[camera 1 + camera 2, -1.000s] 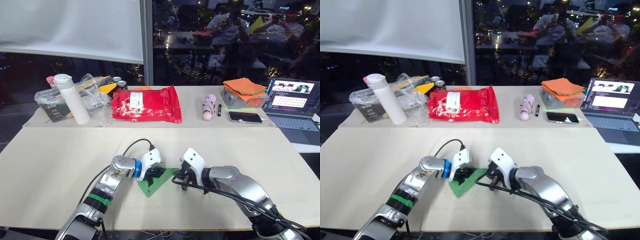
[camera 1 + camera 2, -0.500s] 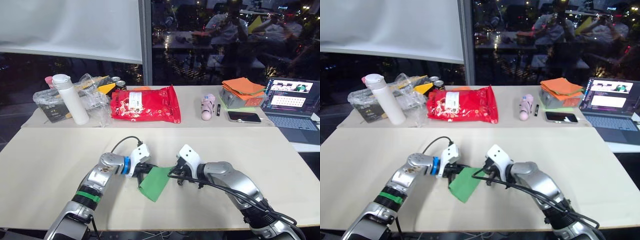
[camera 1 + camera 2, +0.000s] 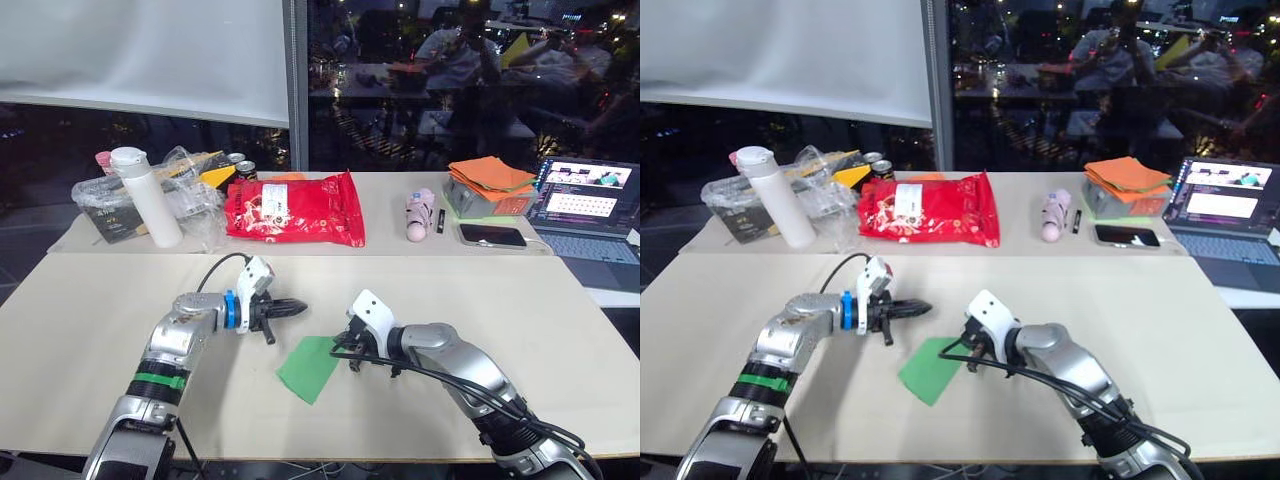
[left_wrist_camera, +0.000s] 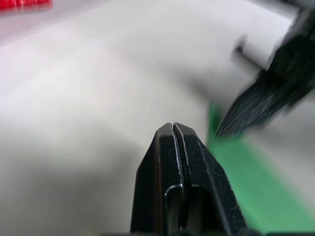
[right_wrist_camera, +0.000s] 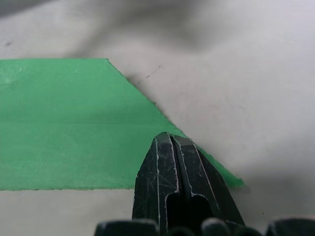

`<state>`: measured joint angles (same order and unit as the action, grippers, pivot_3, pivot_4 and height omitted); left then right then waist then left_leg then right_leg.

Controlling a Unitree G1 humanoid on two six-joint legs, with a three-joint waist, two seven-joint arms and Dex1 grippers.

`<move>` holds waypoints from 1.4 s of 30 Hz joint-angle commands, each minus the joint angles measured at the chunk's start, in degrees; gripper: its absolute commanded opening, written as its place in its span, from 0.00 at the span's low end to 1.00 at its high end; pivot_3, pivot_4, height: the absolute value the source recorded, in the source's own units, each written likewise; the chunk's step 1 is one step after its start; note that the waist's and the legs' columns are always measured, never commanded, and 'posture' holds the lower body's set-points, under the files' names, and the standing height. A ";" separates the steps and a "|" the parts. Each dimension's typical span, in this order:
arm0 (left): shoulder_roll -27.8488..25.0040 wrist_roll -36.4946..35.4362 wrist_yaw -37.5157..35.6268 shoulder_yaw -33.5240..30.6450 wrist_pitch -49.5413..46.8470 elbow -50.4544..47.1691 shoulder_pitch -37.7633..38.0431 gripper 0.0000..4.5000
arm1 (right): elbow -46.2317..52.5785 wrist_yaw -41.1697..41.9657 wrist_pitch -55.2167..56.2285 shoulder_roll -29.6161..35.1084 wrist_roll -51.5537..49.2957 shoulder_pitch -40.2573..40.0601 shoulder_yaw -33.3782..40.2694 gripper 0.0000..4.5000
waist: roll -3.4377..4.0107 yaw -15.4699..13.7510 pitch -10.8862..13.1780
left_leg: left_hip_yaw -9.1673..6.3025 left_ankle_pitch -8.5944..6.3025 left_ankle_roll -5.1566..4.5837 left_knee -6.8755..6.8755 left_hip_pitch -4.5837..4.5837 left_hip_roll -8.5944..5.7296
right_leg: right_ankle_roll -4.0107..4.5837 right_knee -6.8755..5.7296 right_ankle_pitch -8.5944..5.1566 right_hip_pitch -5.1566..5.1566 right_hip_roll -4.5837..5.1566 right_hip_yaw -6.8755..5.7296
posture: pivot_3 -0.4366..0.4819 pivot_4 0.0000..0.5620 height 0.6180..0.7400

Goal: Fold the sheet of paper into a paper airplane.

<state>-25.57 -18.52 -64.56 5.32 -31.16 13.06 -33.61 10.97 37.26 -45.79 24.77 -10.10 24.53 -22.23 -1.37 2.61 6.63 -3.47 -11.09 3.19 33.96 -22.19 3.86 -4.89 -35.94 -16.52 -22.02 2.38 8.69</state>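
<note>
Left eye view shows the sheet of paper (image 3: 309, 367) lying flat on the near table (image 3: 90, 320) as a green folded wedge, its long axis running from the near left to the far right, where its narrow tip points at the right gripper (image 3: 343, 349). That gripper's two black fingers are pressed together with their tips over the paper's far right edge, though whether they pinch it cannot be told. The left gripper (image 3: 297, 305), fingers closed on nothing, hovers left of and farther back than the paper, apart from it.
</note>
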 commanded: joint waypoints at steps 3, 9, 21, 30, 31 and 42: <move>-2.33 2.69 -4.89 8.29 2.31 -5.85 2.96 0.00 | 0.90 -1.24 -1.27 0.24 0.87 -1.84 0.29 0.00 | 0.09 0.14 -0.05 | 0.00 0.00 0.00 -0.04 0.04 0.00 | 0.01 0.00 0.00 0.01 0.00 0.00 | 0.48 0.27 0.88; -4.38 9.33 -4.47 14.03 9.24 -2.18 4.28 0.00 | 1.76 -1.62 -1.10 1.25 0.79 -2.91 1.19 0.00 | 0.07 -0.10 -0.05 | 0.00 0.00 0.00 0.00 0.06 0.00 | 0.02 -0.01 -0.01 -0.02 0.00 0.00 | 0.48 0.27 0.88; -2.68 9.67 -4.17 13.27 9.40 0.39 3.62 0.00 | -8.20 -0.66 13.52 3.51 5.22 -2.07 2.93 0.00 | 0.08 -0.22 -0.06 | 0.01 0.00 0.00 0.07 0.13 -0.01 | 0.02 0.06 -0.02 0.16 0.00 0.00 | 0.48 0.27 0.88; -2.68 9.49 -3.29 11.95 9.29 1.13 3.39 0.00 | -5.97 6.80 22.79 3.47 3.51 -4.54 3.46 0.00 | 0.08 -0.12 -0.05 | 0.01 0.00 0.00 0.06 0.12 -0.01 | 0.01 0.06 -0.02 0.18 0.00 0.00 | 0.48 0.27 0.88; -2.52 9.43 -3.22 11.92 9.11 1.01 3.32 0.00 | -6.00 6.98 23.69 3.21 3.38 -4.73 4.00 0.00 | 0.08 -0.10 -0.05 | 0.01 0.00 0.00 0.06 0.12 -0.01 | 0.01 0.05 -0.02 0.18 0.00 0.00 | 0.48 0.27 0.88; -2.78 9.65 -3.77 12.31 9.36 1.30 3.00 0.00 | -4.10 9.54 24.89 2.08 3.46 -9.58 1.76 0.00 | 0.08 -0.01 -0.05 | 0.01 0.00 0.00 0.06 0.12 0.00 | 0.01 0.05 -0.03 0.17 0.00 0.00 | 0.48 0.27 0.88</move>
<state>-27.93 -9.23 -68.27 18.02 -21.72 14.02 -29.93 5.76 45.25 -20.78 27.24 -5.90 16.07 -18.76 -1.29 2.60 6.58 -3.46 -11.09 3.19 34.01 -22.07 3.86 -4.88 -35.89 -16.55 -21.86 2.38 8.69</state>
